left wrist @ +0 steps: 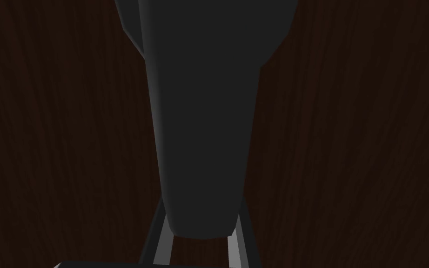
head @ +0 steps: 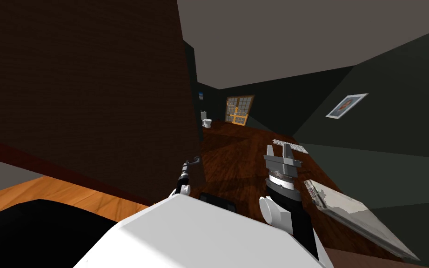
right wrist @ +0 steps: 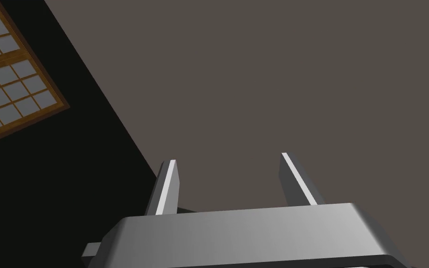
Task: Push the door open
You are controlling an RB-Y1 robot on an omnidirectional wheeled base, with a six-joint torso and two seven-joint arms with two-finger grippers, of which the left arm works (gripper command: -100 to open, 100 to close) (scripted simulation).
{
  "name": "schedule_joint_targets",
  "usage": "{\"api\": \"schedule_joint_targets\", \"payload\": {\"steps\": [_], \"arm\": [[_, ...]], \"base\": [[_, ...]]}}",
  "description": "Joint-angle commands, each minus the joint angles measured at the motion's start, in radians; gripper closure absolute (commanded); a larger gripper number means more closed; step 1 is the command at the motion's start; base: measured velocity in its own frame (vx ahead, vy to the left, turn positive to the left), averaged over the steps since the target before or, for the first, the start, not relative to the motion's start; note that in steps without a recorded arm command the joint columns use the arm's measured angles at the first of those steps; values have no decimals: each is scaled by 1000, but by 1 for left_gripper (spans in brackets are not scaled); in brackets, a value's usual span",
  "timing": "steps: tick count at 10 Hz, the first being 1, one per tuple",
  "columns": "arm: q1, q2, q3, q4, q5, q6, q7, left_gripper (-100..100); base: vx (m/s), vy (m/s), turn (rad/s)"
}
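The door (head: 92,93), a dark brown wood-grained panel, is seen on the robot's left, with its free edge just ahead and the room visible past it. Its dark grey lever handle (left wrist: 202,116) is grasped by the left gripper (left wrist: 199,228), whose fingers are pressed to both sides of the lever near its tapered tip.

The push is best applied square to the panel through this grip, out by the free edge where leverage is greatest. The wrist should be allowed to follow the door's arc so that the lever is not twisted. As the tip narrows, a slip off the end is judged the main risk, so the clamp should be kept firm and the motion slow.

The right gripper (head: 279,151) is held out ahead on the right, its fingers spread with nothing between them.

Dark wooden floor (head: 237,158) is seen beyond the door. A white toilet (head: 206,122) and an orange-framed window (head: 238,110) are seen at the far end, and a framed picture (head: 346,106) on the dark right wall.
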Motion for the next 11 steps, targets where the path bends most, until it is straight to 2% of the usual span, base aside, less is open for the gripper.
{"api": "schedule_joint_targets", "payload": {"steps": [1,2,3,8,9,10,11], "arm": [[7,-1,10,-30,4,1,-2,100],[7,-1,10,-30,4,1,-2,100],[7,-21,26,-30,12,0,-8,100],[7,-60,50,-32,24,0,-16,100],[15,-40,61,-22,28,-4,-12,100],[18,-12,82,-22,39,-6,-16,100],[17,-4,89,-23,44,-5,-19,100]], "base": [[150,-32,41],[47,4,0],[108,-36,57],[116,-80,55],[31,-32,74],[130,29,54],[198,22,37]]}}
